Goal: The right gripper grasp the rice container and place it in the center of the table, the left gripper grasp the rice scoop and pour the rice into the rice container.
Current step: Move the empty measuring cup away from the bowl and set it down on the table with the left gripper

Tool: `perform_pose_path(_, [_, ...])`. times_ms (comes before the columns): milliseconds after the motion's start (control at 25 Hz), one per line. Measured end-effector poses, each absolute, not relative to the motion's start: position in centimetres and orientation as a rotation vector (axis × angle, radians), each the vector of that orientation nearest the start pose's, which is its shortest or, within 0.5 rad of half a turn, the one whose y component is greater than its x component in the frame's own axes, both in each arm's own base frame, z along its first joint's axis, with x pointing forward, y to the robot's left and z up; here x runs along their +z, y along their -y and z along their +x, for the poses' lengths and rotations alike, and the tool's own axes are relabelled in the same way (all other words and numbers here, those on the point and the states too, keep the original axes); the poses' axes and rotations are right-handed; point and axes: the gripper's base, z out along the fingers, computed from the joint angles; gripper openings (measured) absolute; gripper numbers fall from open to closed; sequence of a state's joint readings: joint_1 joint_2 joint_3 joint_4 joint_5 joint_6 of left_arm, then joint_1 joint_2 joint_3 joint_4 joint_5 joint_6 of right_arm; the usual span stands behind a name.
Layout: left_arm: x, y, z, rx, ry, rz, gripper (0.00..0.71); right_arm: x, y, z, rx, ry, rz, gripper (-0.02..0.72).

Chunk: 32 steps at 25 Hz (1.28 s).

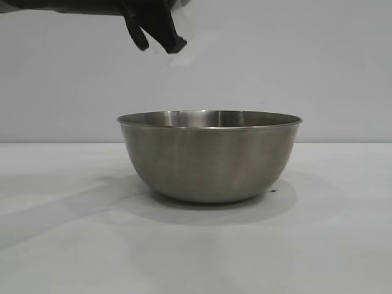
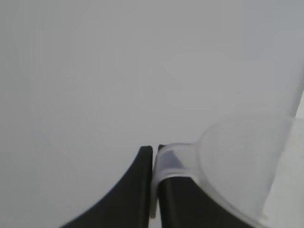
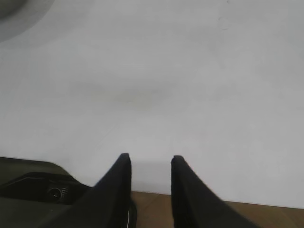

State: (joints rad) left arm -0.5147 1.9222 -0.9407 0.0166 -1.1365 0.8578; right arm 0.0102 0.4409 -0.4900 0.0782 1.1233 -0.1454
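The left hand [image 1: 158, 38] hangs high in the air above the rice container [image 1: 209, 156], over its left part as the exterior view shows it, reaching in from the upper left with its dark fingers pointing down and to the right. In the left wrist view its two black fingers [image 2: 128, 194] are pressed close together with only a thin slit between them, and the clear handle of the rice scoop [image 2: 237, 161] is pinched in that slit; the cup of the scoop sits just beside the fingers, its translucent wall tilted, and whether any rice is inside cannot be told. In the exterior view the scoop shows only as a faint pale blur just right of the fingertips. Below, the rice container stands upright on the bench [image 1: 67, 245], about midway between its left and right edges, its rolled rim level and its shadow spread around the base; a tiny dark speck [image 1: 273, 190] lies on the bench just beside its right flank. The right hand [image 3: 148, 164] is held apart from all this, angled down over bare bench, its fingers standing partly open with nothing between them; a wooden surface [image 3: 152, 202] shows beyond the bench edge under it.
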Motion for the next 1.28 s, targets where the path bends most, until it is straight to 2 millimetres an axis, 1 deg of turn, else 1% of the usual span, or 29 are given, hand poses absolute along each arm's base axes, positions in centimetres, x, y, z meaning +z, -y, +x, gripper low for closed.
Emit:
perform_pose_path(120, [21.4,18.5,34.2,0.259,-1.125,0.743,0.000,25.9,-0.7,5.7,0.051,-2.547,-0.182,0.208])
perform_pose_path(240, [21.2,17.0,33.6,0.255,-1.225,0.631,0.000,25.9,-0.7,5.7,0.051,-2.547,-0.182,0.208])
perform_pose_path(600, [20.6,12.6,30.5,0.245,-1.457,0.291,0.000,25.9,-0.7,5.7,0.051,-2.547,-0.182,0.208])
perform_pose_path(760, [19.1,11.2,29.2,0.201,-1.548,0.180,0.000,25.9,-0.7,5.7,0.051,-2.547,-0.182,0.208])
perform_pose_path(960, [17.3,10.2,27.6,0.153,-1.629,0.110,0.000,25.9,-0.7,5.7,0.051,-2.547,-0.182,0.208])
perform_pose_path(1080, [16.2,9.9,27.4,0.137,-1.667,0.068,0.000,25.9,-0.7,5.7,0.051,-2.547,-0.182,0.208])
perform_pose_path(1280, [13.4,10.0,27.6,0.108,-1.750,0.023,0.000,25.9,-0.7,5.7,0.051,-2.547,-0.182,0.208])
